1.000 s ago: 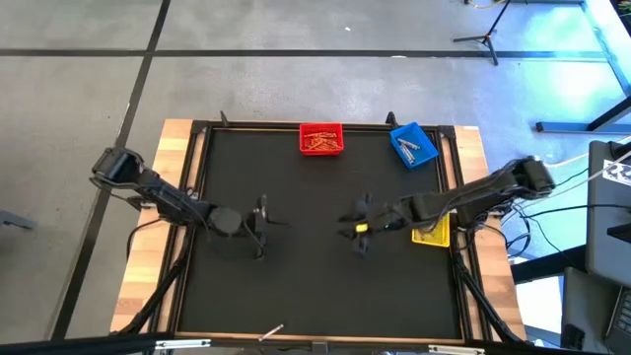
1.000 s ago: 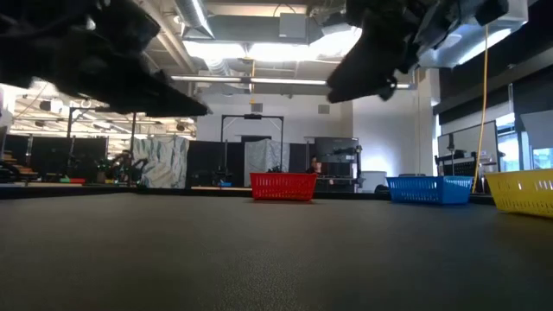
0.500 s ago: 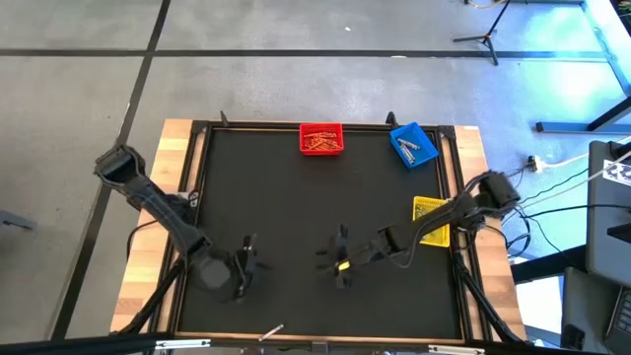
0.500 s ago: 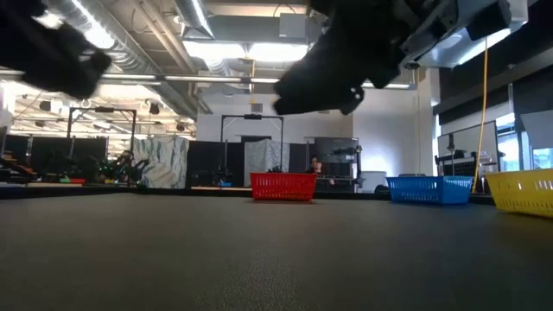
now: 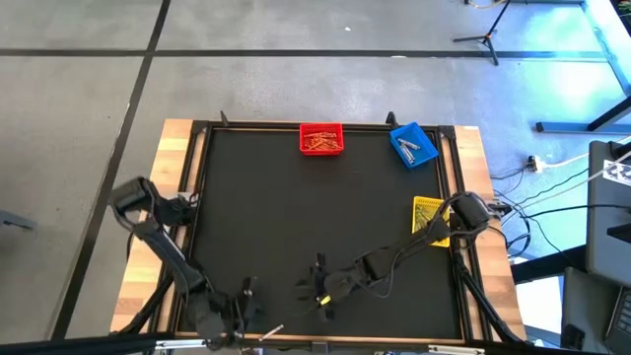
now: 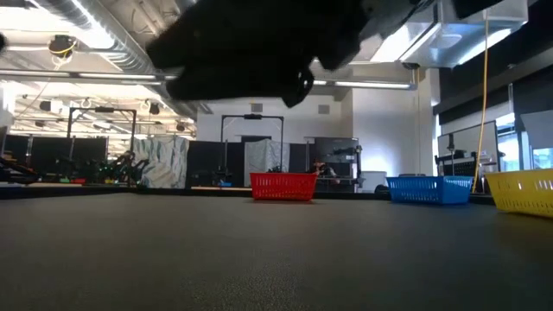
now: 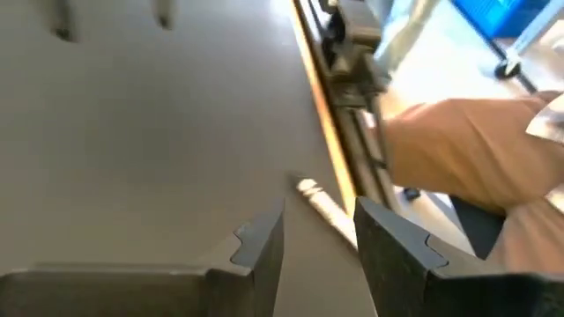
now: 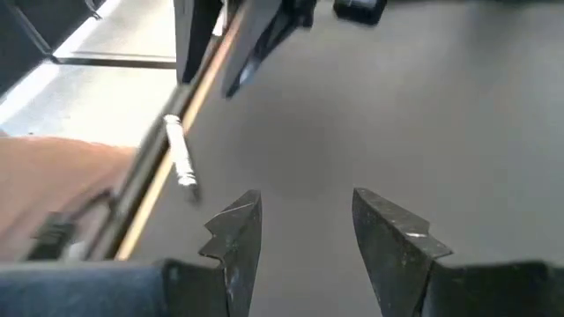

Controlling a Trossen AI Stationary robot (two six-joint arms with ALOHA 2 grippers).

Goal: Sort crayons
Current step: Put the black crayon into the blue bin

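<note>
One pale crayon (image 5: 273, 332) lies flat on the black mat close to the table's near edge. My left gripper (image 5: 243, 301) hovers just left of it, open; in the left wrist view the crayon (image 7: 320, 202) lies just ahead of the gap between its fingers (image 7: 319, 245), untouched. My right gripper (image 5: 317, 286) is open and empty a little right of the crayon and farther from the edge; its wrist view has the crayon (image 8: 181, 151) off to one side of its fingers (image 8: 308, 231). More crayons lie in the red bin (image 5: 320, 138) and the blue bin (image 5: 413, 144).
A yellow bin (image 5: 430, 219) stands on the mat at the right edge, under my right arm. The table's raised frame rail (image 7: 339, 150) runs just in front of the pale crayon, on its near side. A person's brown clothing (image 7: 467, 145) shows beyond the near edge.
Both grippers have swept toward the table's near edge, staying open. The left one has come down the mat's left part to the front; the right one has also gone left, away from the yellow bin. They now stand on either side of the pale crayon, which has not moved.
</note>
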